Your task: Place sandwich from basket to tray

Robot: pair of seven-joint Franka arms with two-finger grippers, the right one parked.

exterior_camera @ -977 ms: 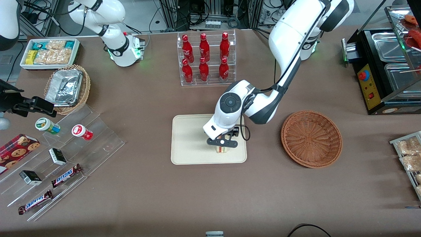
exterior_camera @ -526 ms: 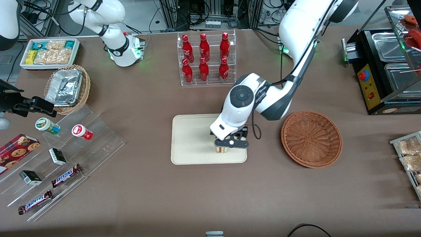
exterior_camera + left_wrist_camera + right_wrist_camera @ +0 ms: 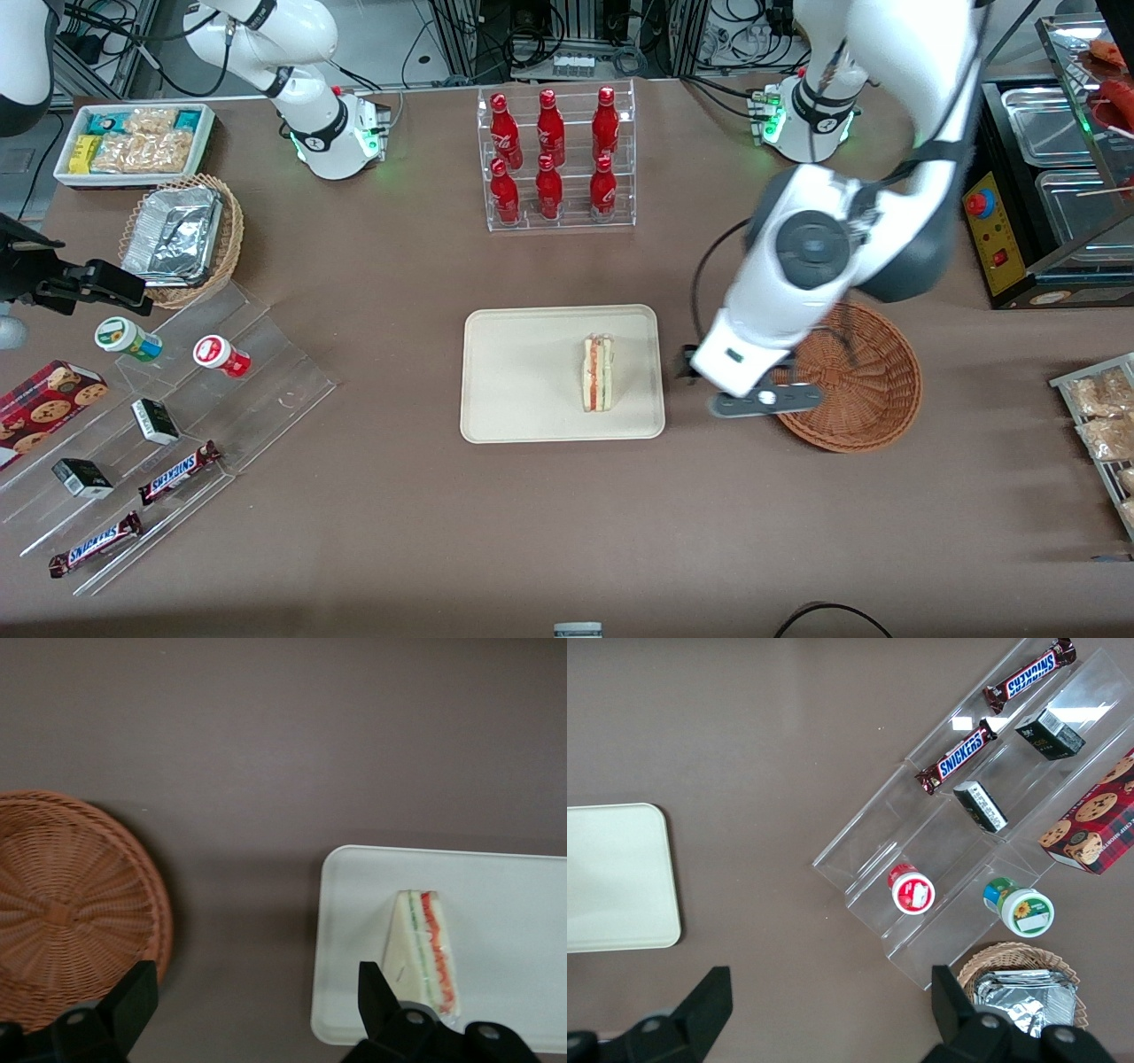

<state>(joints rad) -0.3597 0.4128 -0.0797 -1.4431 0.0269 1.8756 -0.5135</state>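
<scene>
The sandwich (image 3: 598,373) (image 3: 424,943) lies on the cream tray (image 3: 523,372) (image 3: 514,904), near the tray end closest to the basket, its red and green filling edge showing. The reddish-brown wicker basket (image 3: 864,372) (image 3: 62,912) holds nothing. My gripper (image 3: 753,399) (image 3: 257,992) hangs high over the bare table between tray and basket. It is open, its fingers (image 3: 133,997) spread wide with nothing between them.
A clear rack of red bottles (image 3: 556,159) stands farther from the front camera than the tray. Toward the parked arm's end are a tan basket of foil containers (image 3: 182,235), a white snack bin (image 3: 133,142) and an acrylic stand with snack bars (image 3: 177,474). A black food warmer (image 3: 1045,186) sits at the working arm's end.
My gripper rose from the sandwich on the tray and swung toward the basket. The sandwich stays where it was.
</scene>
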